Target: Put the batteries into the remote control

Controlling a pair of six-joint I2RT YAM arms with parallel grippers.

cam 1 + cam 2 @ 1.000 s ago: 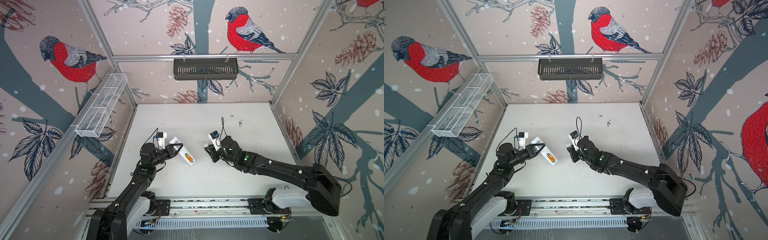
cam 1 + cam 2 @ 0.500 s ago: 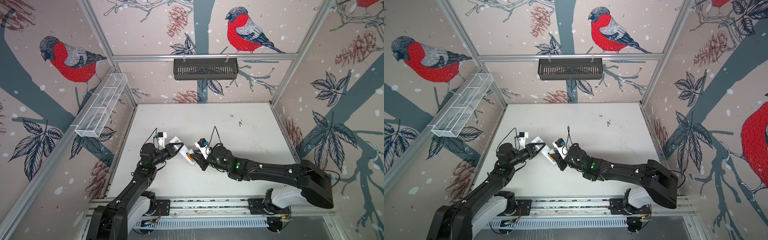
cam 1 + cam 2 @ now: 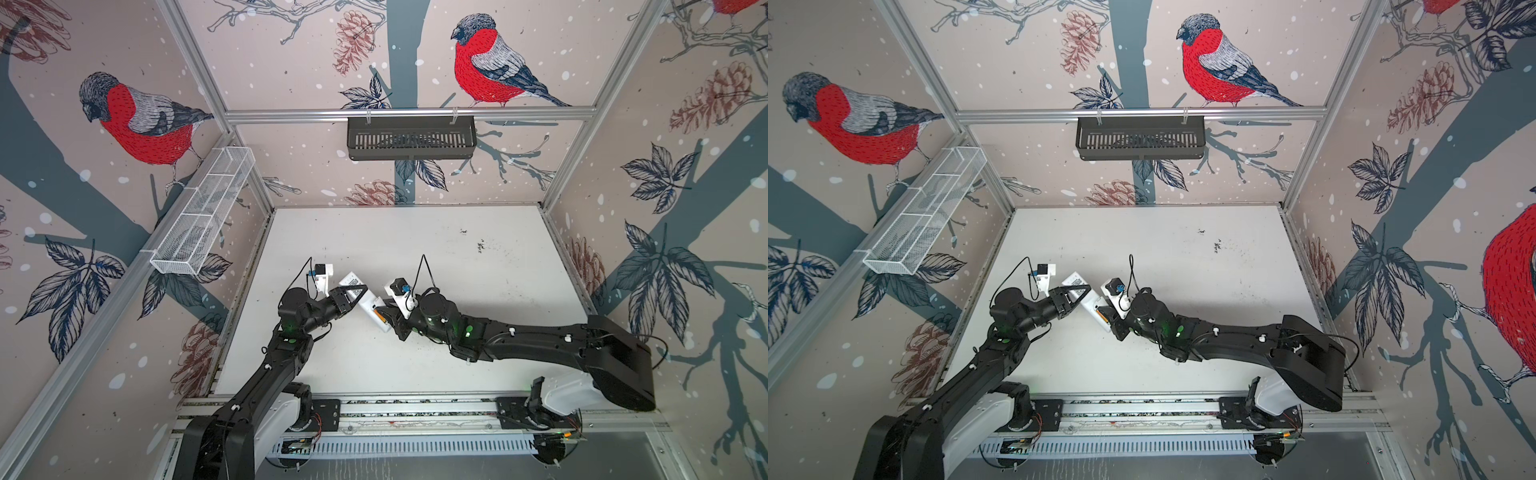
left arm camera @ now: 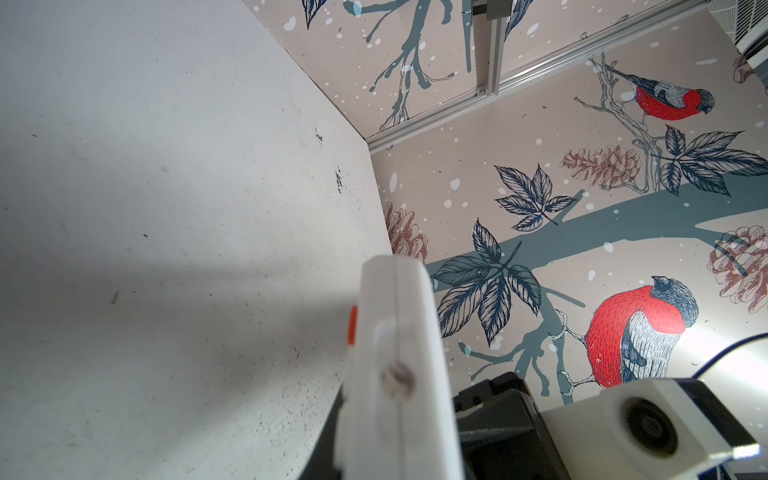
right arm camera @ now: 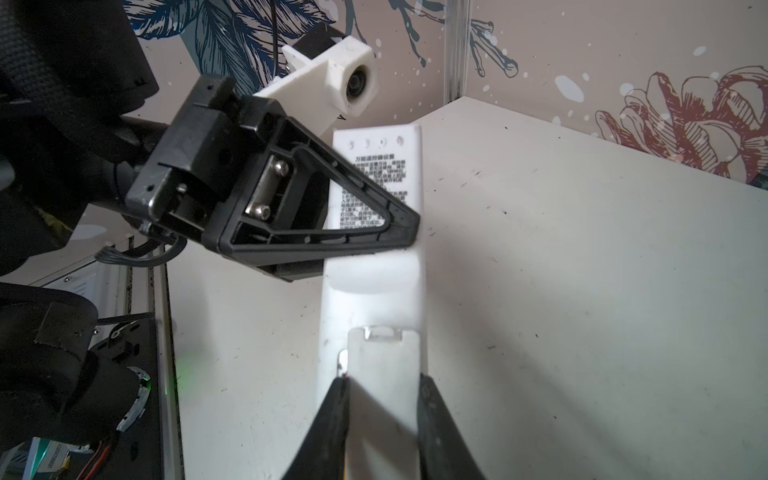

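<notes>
**Remote and its cover gripped over the worktop**

In both top views the left hand covers part of the remote control's printed half, and its far finger is hidden behind the white body. The left wrist view shows the remote only edge-on and blurred. It is not clear whether the small orange spot on its side is a button or a battery. The right arm's wrist camera blocks most of the remote's end nearest the right arm, and the right wrist view cuts that end off at the frame edge. One battery shows as a short orange strip in both top views. Whether another lies beside it cannot be told.

The remote is a long, slim white bar lying aslant over the left-centre of the worktop, its back turned up. A block of small black print covers the far half of the back. Nearer the right arm sits a pale cover panel with a small latch notch.

The left hand is clamped tight across the remote's width at the printed block, one black triangular finger lying flat on it. The right hand stands narrow, its two dark fingers pressed against either long edge of the cover panel.
</notes>
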